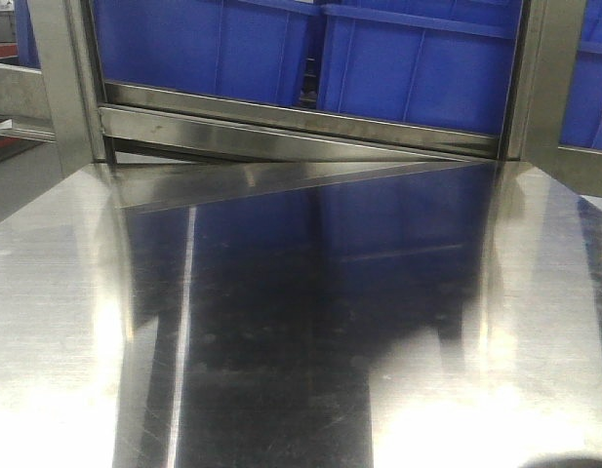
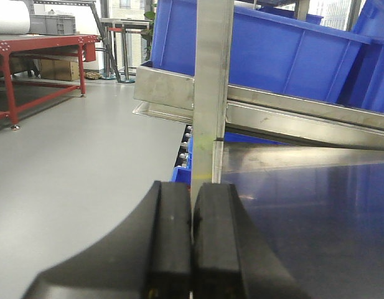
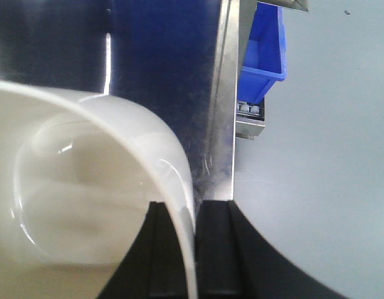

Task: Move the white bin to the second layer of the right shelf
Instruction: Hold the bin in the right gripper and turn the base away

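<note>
My right gripper [image 3: 190, 249] pinches the glossy cream-white plastic bin [image 3: 86, 187] by its wall, tub body left of the fingers [image 3: 213, 249]; left gripper [image 2: 192, 243] closed, holding nothing.

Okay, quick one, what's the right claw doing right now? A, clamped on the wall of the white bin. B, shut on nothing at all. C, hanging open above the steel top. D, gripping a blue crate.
A: the right wrist view shows the white bin with its wall pinched in the right claw, one side of the claw inside the tub and the other outside.
</note>
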Available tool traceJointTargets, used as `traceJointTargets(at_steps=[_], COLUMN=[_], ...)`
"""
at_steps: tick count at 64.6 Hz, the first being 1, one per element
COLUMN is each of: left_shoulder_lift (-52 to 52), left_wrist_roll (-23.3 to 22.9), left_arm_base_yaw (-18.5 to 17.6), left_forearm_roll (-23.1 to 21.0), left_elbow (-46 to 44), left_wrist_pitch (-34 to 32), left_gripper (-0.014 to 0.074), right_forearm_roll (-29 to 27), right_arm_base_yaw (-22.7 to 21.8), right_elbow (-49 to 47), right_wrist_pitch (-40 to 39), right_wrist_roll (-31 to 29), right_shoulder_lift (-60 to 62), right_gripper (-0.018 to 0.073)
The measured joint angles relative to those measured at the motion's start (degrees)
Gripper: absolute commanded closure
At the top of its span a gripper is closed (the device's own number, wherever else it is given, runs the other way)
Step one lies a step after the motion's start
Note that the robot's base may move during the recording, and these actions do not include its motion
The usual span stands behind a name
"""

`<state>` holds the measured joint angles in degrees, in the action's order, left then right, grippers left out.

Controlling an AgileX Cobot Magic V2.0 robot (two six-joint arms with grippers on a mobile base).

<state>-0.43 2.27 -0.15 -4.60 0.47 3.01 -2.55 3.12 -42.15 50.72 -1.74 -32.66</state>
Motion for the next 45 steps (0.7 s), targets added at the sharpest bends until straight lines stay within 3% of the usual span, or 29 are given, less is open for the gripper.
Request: traceJointTargets(at_steps=[45], left_shoulder_lift=[0.0], left_wrist_roll=[0.0], left_arm_base_yaw=[0.0], left_forearm_roll=[0.0], left_elbow=[0.0], left_wrist_pitch=[0.0], left_gripper=[0.0512], right_forearm_roll=[-0.08], right_arm_base_yaw=[0.0], right_elbow=[0.0], right_wrist_pitch=[0.0], right_wrist_roll=[0.0], right_shoulder_lift=[0.0], right_gripper=[0.0482])
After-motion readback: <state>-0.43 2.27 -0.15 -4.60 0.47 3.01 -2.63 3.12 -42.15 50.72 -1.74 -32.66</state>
